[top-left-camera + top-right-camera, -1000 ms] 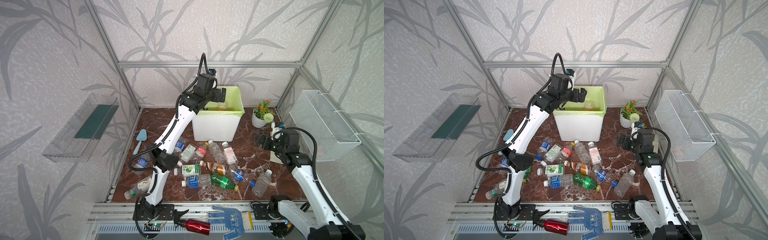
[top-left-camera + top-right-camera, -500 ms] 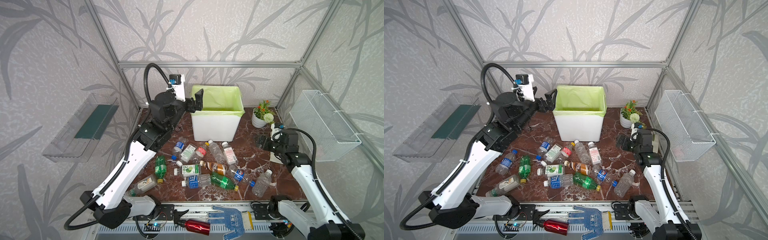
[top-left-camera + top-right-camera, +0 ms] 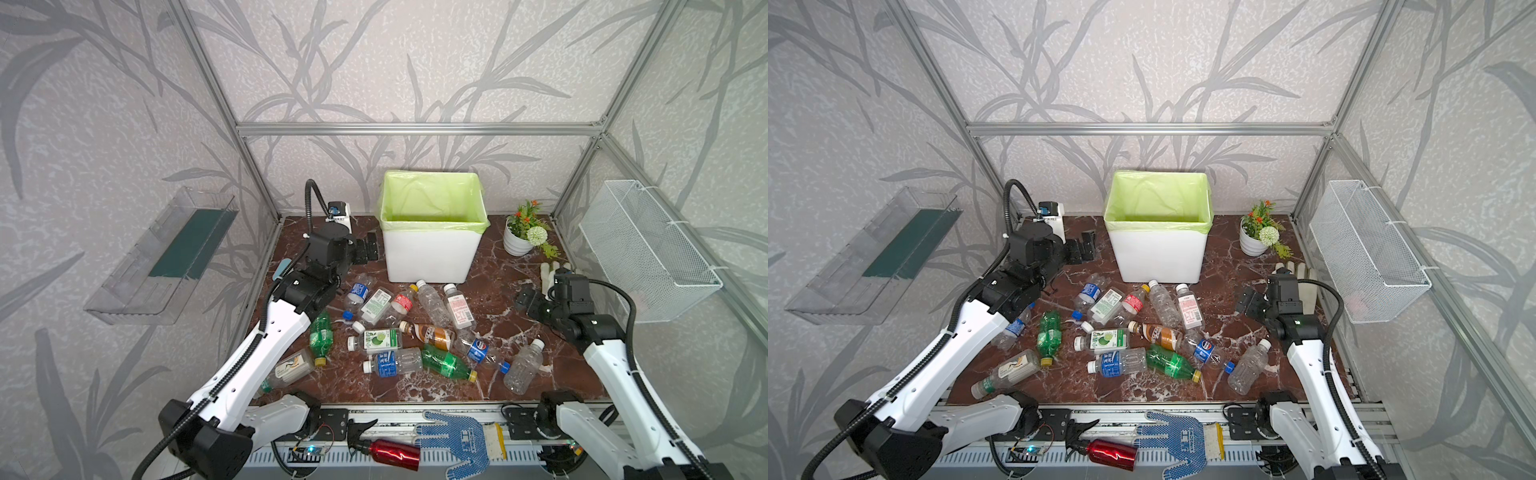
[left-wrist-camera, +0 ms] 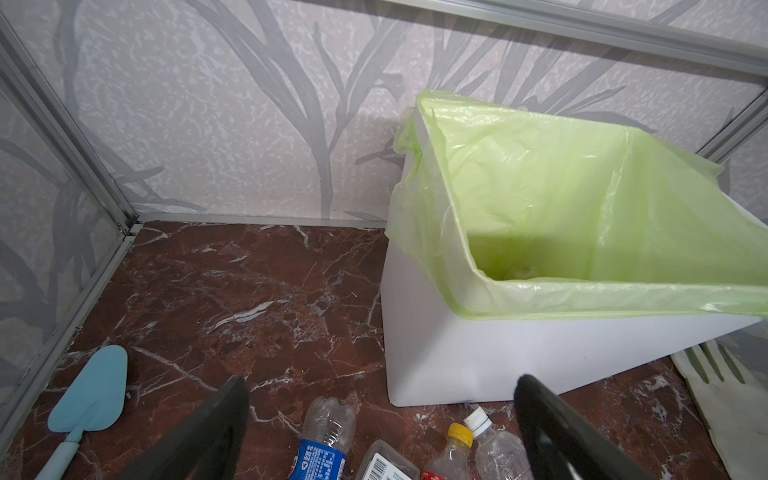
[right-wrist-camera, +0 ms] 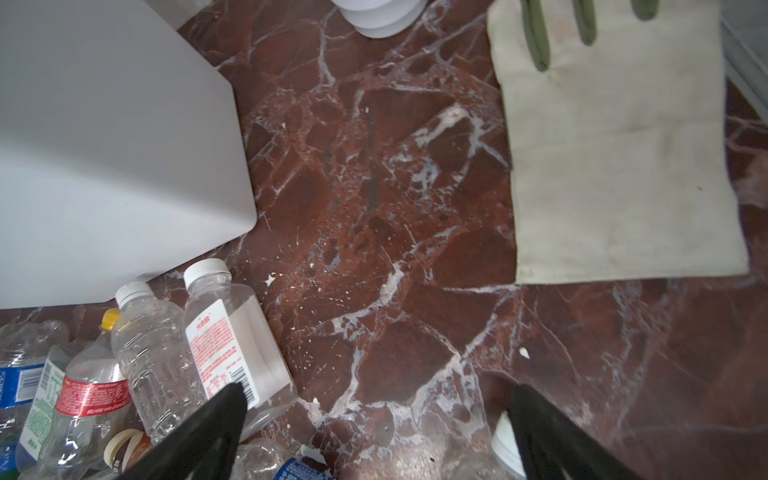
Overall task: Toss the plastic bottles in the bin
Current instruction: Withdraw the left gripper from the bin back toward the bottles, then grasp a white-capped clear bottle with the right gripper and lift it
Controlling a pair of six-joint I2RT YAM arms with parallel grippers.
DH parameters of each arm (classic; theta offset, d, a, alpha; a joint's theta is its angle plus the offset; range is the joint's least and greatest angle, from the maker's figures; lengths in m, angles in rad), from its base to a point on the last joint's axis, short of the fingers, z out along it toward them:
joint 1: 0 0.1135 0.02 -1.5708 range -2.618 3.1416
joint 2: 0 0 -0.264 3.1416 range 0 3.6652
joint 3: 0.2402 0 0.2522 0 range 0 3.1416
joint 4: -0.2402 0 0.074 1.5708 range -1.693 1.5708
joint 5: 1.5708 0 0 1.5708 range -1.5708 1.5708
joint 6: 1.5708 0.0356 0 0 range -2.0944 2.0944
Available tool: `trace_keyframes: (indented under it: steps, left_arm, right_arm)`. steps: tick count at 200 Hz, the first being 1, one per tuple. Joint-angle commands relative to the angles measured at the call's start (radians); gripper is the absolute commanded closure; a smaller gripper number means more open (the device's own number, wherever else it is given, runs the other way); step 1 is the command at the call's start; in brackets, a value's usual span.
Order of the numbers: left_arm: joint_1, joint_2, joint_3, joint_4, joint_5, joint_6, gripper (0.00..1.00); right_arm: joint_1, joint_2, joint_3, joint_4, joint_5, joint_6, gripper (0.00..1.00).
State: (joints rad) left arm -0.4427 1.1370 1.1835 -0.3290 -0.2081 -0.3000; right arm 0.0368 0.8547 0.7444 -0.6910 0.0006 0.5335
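The plastic bottles [image 3: 376, 338] lie on their sides in a loose heap on the brown marble worktop [image 3: 496, 266], in front of the bin [image 3: 430, 259] and between the two arms. In the left wrist view something pale shows at the bottom of the green liner, too dim to name. The bottles look empty, so I judge them very light, thin-walled and easy to dent, with smooth round bodies that may roll off or squirt out of a pinch. The soundest hold is across the middle of the body, on the label band, jaws square to the long axis, not on cap or neck. The square clear bottle [image 5: 226, 345] with red print offers flat faces and should seat more surely. The left tool [image 3: 368, 251] hangs high just beside the bin's left wall, jaws wide apart and empty, with a blue-labelled bottle [image 4: 322, 440] near it. The right tool [image 3: 524, 301] is likewise spread wide and holds nothing, above bare worktop right of the heap. A second ago the left arm stood raised with its tool over the bin's mouth. Half a second ago it had swung out left of the bin, and now it is a little lower but still high above the worktop. The right tool has turned and come a little lower, and the heap looks unchanged.
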Motion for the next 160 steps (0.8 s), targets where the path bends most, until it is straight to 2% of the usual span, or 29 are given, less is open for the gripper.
trace_keyframes:
  steps: [1, 23, 43, 65, 79, 126, 146, 160]
  left_arm:
    - [0.013, -0.011, -0.041, -0.015, -0.007, -0.022, 0.01]
    - [0.025, -0.008, -0.069, -0.011, -0.003, -0.032, 0.01]
    - [0.036, -0.004, -0.084, -0.015, 0.010, -0.042, 0.01]
    - [0.042, -0.008, -0.097, -0.013, 0.013, -0.045, 0.01]
    - [0.045, -0.012, -0.100, -0.014, 0.012, -0.042, 0.01]
    - [0.060, -0.016, -0.113, -0.018, 0.013, -0.033, 0.01]
    - [0.064, -0.009, -0.116, -0.021, 0.021, -0.038, 0.01]
    - [0.065, -0.005, -0.116, -0.024, 0.024, -0.043, 0.01]
  right_arm:
    - [0.002, -0.062, -0.029, -0.164, 0.076, 0.150, 0.01]
    - [0.015, -0.101, -0.064, -0.217, 0.040, 0.247, 0.00]
    - [0.035, -0.103, -0.052, -0.328, 0.090, 0.282, 0.00]
    - [0.037, -0.103, -0.068, -0.373, 0.070, 0.315, 0.01]
    - [0.040, -0.097, -0.100, -0.370, 0.043, 0.348, 0.00]
    - [0.054, -0.019, -0.213, -0.249, -0.052, 0.366, 0.11]
    - [0.069, 0.010, -0.233, -0.212, -0.046, 0.352, 0.15]
    - [0.071, 0.029, -0.234, -0.200, -0.037, 0.337, 0.21]
